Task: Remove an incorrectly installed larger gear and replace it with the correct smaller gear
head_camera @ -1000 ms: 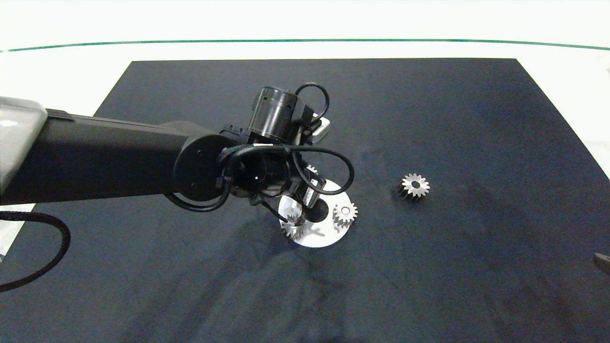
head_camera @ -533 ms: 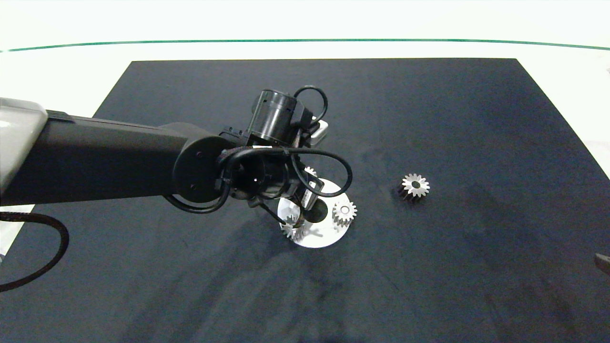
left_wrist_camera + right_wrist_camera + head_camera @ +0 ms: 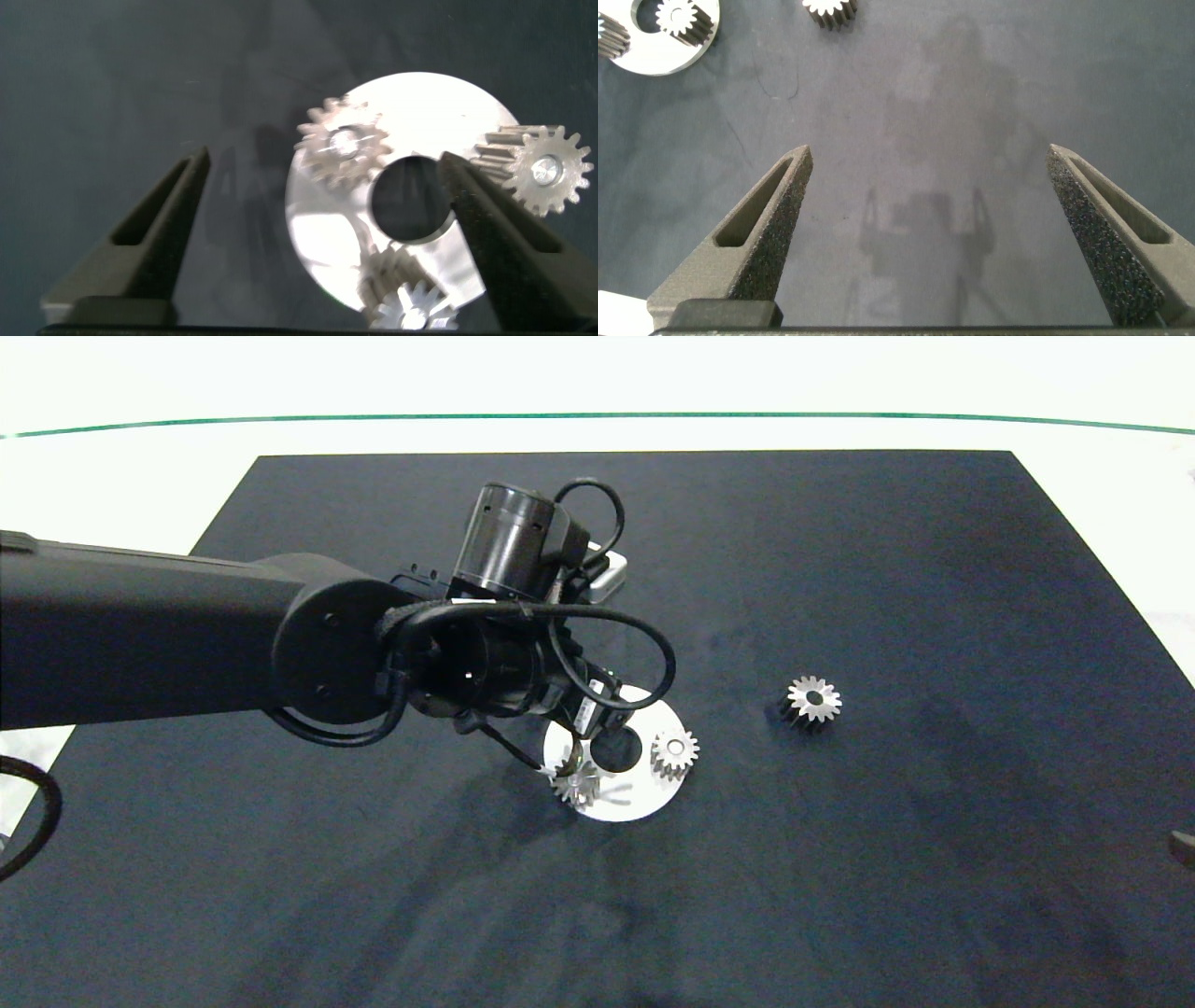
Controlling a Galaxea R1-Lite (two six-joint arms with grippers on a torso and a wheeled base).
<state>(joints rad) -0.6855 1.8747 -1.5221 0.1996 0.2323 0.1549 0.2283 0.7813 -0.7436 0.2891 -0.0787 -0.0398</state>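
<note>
Over to the left gripper: spread wide, holding nothing, hanging low above a flat round white-silver metal disc with a dark hole at its centre. Between those grey fingers, sitting on the disc: the smaller gear, silver-faced metal with short stubby teeth, close by one finger, not gripped. Hidden under the wrist from the head camera.

Also on the disc: an all-silver pale-centred gear at the rim's 3 o'clock, and a second all-silver gear overhanging the rim around 8 o'clock.

Out at 2 o'clock from the disc, well apart, alone on the dark mat: the larger gear, silver face, dark sides, long pointed star-like teeth, lying flat.

Further out, at the head view's 4 o'clock edge, the right gripper: parked, jaws wide apart, nothing between them, only bare mat below.
</note>
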